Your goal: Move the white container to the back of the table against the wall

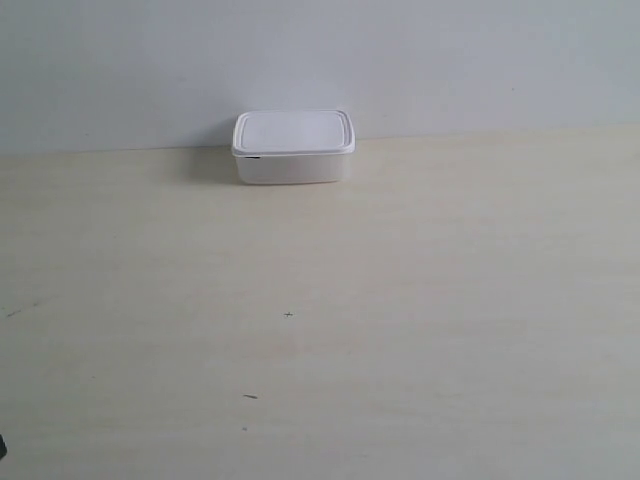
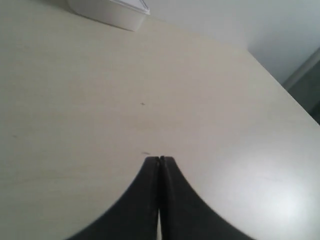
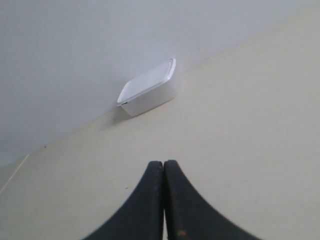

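The white container [image 1: 293,147] stands lidded at the back of the table [image 1: 400,300], right by the pale wall [image 1: 450,60]. The same white container [image 2: 111,10] shows at the far end in the left wrist view, and as the white container [image 3: 148,87] next to the wall [image 3: 75,45] in the right wrist view. My left gripper [image 2: 160,159] is shut with nothing in it, well above bare tabletop, far from the box. My right gripper [image 3: 163,163] is also shut and empty, well short of the container. Only the dark tip of an arm appears in the exterior view.
A few tiny dark specks [image 1: 288,315] mark the tabletop. The table's side edge [image 2: 295,95] shows in the left wrist view, with a dark gap beyond it. The dark tip of an arm shows at the exterior view's lower left corner [image 1: 2,447].
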